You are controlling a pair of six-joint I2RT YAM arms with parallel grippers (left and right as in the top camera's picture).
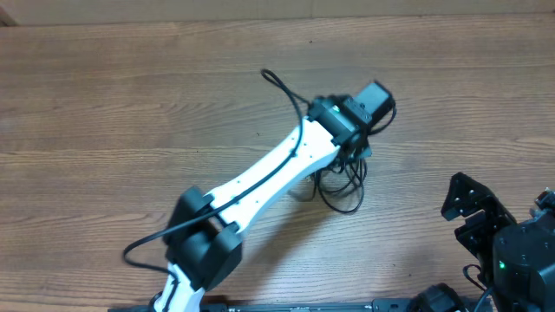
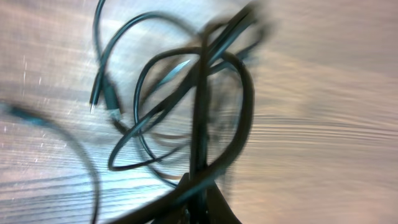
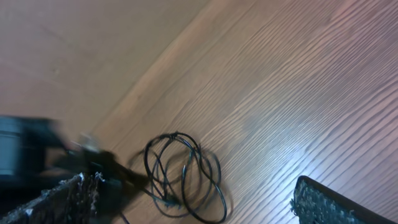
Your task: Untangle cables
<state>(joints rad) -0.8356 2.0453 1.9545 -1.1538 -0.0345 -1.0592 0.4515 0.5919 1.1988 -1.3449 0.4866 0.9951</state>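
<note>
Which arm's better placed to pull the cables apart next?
Left, probably: the left gripper is right over the cables; the right gripper is open, off to the side of them.

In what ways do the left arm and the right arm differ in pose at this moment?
The left arm stretches across the table; the right arm sits folded at the near right corner. The left end effector is at the cables; the right end effector is well apart from them. The right one is open; the left one is shut. Both face the cables.
</note>
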